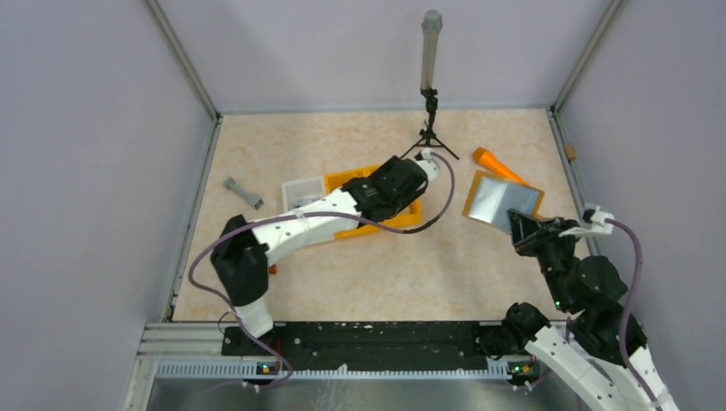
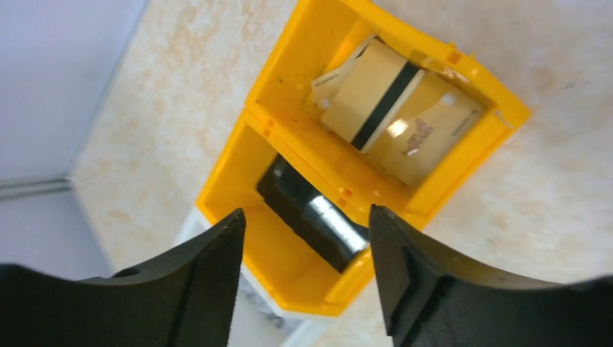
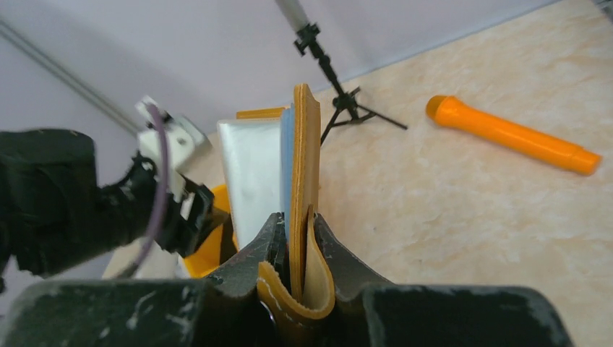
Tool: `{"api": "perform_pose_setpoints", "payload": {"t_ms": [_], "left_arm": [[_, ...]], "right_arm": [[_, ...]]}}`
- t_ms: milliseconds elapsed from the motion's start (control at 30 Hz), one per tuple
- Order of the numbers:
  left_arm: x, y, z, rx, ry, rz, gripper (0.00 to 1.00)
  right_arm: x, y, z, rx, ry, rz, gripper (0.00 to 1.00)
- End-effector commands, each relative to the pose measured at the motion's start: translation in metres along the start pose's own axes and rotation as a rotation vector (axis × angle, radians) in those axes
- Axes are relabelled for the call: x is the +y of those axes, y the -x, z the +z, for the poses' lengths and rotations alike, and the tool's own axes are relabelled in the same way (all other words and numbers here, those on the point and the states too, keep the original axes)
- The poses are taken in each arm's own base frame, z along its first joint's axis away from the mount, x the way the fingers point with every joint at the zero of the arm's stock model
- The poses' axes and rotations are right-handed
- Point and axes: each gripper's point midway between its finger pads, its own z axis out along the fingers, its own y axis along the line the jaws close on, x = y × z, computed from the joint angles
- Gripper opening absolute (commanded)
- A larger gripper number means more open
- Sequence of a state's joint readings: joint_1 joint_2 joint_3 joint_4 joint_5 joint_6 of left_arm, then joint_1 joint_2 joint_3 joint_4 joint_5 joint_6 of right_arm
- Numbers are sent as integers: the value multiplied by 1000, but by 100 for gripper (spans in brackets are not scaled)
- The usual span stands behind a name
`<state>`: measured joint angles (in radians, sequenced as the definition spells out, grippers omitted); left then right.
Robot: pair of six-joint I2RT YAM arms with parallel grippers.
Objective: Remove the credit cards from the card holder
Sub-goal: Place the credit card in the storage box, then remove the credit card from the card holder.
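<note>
My right gripper (image 1: 520,228) is shut on the edge of the open tan card holder (image 3: 305,159) and holds it on edge above the table. Its silvery inside shows on the left side. From above, mostly the inside of the holder (image 1: 470,199) shows. My left gripper (image 2: 307,217) is open and empty, hovering over the orange bins (image 2: 289,123). The far compartment holds several pale cards (image 2: 387,108), one with a dark stripe. In the top view the left gripper (image 1: 395,190) covers most of the bins (image 1: 342,181).
The near bin compartment holds a dark, shiny object (image 2: 318,220). An orange stick (image 1: 498,165) lies behind the card holder. A black tripod with a grey tube (image 1: 430,128) stands at the back. A clear box (image 1: 301,193) and a grey dumbbell-shaped piece (image 1: 243,193) lie left of the bins.
</note>
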<state>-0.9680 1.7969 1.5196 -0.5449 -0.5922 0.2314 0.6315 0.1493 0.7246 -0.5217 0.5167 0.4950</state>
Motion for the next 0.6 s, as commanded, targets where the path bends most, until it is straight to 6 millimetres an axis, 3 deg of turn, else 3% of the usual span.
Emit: {"api": "perform_pose_setpoints", "payload": {"t_ms": [0,67,133,233,333,567], "left_arm": [[8,-17,-44,-52,-148,-362,69],[6,-17,-60,-151,-258,-508,78],[2,-17,-79,-254,-400,-649,97],[-9,-10,-117,-444,-668,-798,99],[-9,-7,-144,-580,-792,-909,99],[-19,-5,-172,-663,-956,-958,99]], "right_arm": [[39,-30,17,110,160,49,0],[47,-45,23,149,196,69,0],[55,-60,28,178,236,93,0],[76,-79,32,231,341,135,0],[92,-95,35,286,413,188,0],[128,-113,31,358,606,286,0]]}}
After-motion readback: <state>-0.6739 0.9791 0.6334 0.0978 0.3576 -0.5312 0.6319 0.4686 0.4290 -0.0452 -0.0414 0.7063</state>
